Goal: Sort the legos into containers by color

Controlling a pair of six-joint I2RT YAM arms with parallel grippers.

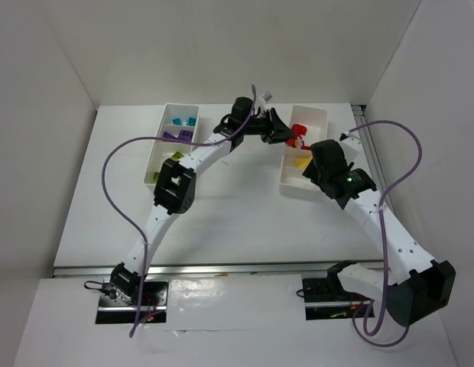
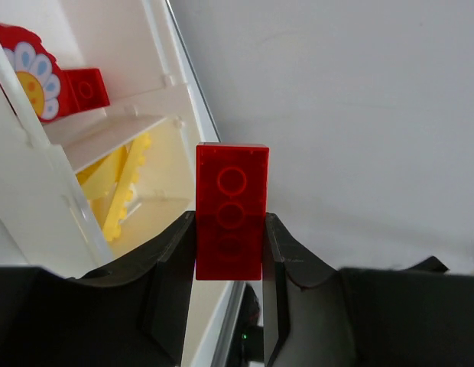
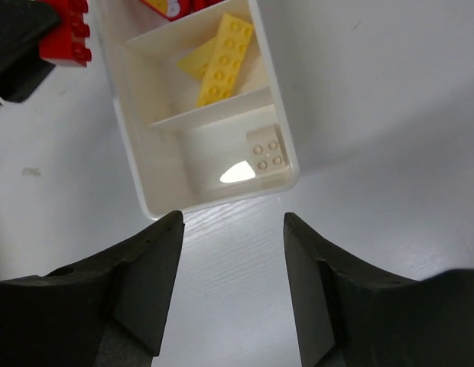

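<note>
fingers (image 2: pixel 170 279) pinch red brick (image 2: pixel 231 208) over white table (image 2: pixel 359 115).

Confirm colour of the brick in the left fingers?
Red; the brick shows best in left wrist view.

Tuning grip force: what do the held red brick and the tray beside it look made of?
Red brick: likely hard plastic, glossy, slightly translucent, its rings showing through. Tray: likely thin white plastic, smooth, with a glare spot on its floor.

no readable text, no labels or brands, no numbers or signs
</note>
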